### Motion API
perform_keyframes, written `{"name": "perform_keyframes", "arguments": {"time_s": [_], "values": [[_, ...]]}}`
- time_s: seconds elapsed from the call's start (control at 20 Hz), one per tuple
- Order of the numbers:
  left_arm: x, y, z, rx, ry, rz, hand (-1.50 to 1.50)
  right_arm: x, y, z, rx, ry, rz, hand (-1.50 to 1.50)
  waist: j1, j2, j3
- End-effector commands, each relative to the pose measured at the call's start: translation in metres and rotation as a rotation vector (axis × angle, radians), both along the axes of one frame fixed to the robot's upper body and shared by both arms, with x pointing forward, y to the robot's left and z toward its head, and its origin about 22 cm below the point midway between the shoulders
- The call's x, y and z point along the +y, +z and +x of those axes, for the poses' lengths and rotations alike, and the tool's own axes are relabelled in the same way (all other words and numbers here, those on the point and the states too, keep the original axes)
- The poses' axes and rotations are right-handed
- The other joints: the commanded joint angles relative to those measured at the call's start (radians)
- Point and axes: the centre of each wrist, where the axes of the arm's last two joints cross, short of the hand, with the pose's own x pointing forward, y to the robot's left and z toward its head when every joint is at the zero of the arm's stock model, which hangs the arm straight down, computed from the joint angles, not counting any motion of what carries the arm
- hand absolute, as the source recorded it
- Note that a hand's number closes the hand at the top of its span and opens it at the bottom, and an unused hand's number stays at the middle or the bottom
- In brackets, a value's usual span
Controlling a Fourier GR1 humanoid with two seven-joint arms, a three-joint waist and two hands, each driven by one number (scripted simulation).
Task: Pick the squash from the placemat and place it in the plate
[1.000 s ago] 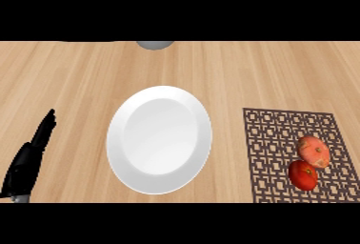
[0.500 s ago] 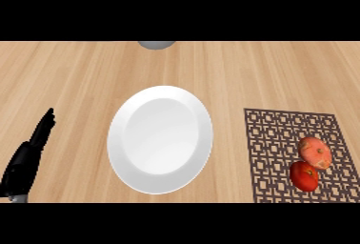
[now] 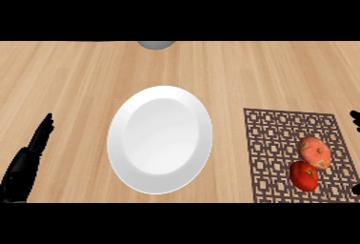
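Orange-pink squash (image 3: 314,152) on brown lattice placemat (image 3: 274,143), white plate (image 3: 159,139) left

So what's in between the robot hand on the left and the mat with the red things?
The white plate lies between the left robot hand and the placemat; the rest is bare wooden counter, seen in the head view.

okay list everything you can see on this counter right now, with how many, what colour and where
counter: one, light wood, fills the view
plate: one, white, centre, nothing on it
placemat: one, dark brown lattice, right of the plate
squash: one, pale orange-pink, on the placemat, right side
red round item: one, on the placemat, next to the squash on its near side
grey object: one, at the far edge, cut off
left hand: one, black, lower left, open, resting
right hand: only two black tips at the right edge
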Motion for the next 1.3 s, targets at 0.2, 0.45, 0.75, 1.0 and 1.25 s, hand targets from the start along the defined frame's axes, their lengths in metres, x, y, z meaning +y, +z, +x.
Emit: {"name": "perform_keyframes", "arguments": {"time_s": [0.2,0.45,0.75,1.0,1.25], "values": [[-0.007,-0.002,0.011,-0.009,0.01,0.003,0.0,0.025,-0.028,0.03,0.044,0.089,0.008,-1.5,-0.005,0.0,0.0],[-0.006,-0.025,-0.01,-0.023,0.014,0.006,0.0,0.015,-0.049,0.028,0.09,0.115,-0.005,-1.5,-0.003,0.0,0.0],[-0.023,0.015,0.018,-0.01,-0.009,-0.008,0.0,0.03,-0.053,0.041,0.119,0.114,-0.019,-1.5,-0.006,-0.001,0.0],[-0.012,-0.008,0.008,-0.009,0.011,0.014,0.0,0.031,-0.076,0.037,0.114,0.121,-0.007,-1.5,-0.006,-0.001,0.0],[0.011,-0.012,0.004,-0.01,-0.002,0.006,0.0,0.031,-0.087,0.032,0.061,0.121,0.048,1.5,-0.006,-0.001,0.0]]}}
